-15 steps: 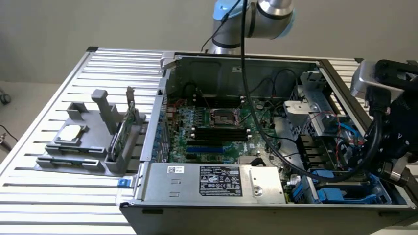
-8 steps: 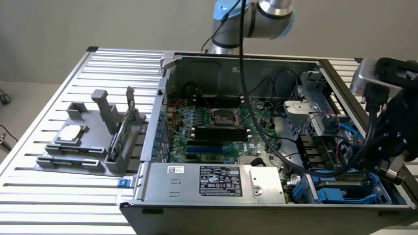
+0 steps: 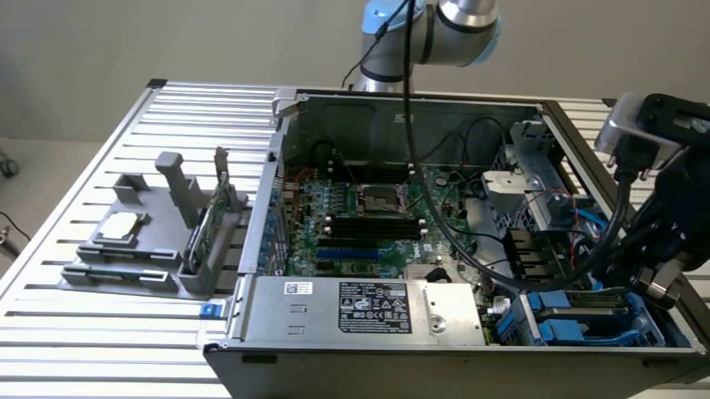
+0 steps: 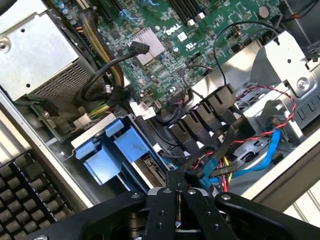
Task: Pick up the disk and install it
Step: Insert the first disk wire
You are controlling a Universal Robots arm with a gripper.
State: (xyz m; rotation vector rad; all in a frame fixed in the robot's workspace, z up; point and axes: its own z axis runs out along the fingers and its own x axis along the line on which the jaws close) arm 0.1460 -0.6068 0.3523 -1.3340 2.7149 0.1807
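Observation:
My gripper [image 3: 661, 278] hangs low over the drive bay at the near corner of the open computer case [image 3: 400, 108], on the exterior view's right. In the wrist view its black fingertips [image 4: 176, 186] press together with nothing visible between them. Just beyond them sits a bright blue plastic carrier [image 4: 112, 147] in the bay, also visible from outside as blue carrier parts [image 3: 560, 320]. A thin grey-green slab [image 3: 594, 298] lies in the bay between the blue parts; I cannot tell if it is the disk. No white label shows on it.
Black cables [image 4: 200, 122] and red, yellow and blue wires [image 4: 260, 150] crowd the bay beside the fingers. The power supply [image 3: 361, 307] lies along the case front. A grey parts stand [image 3: 155, 237] with a small silver chip [image 3: 120, 226] sits on the slatted table [image 3: 66, 332].

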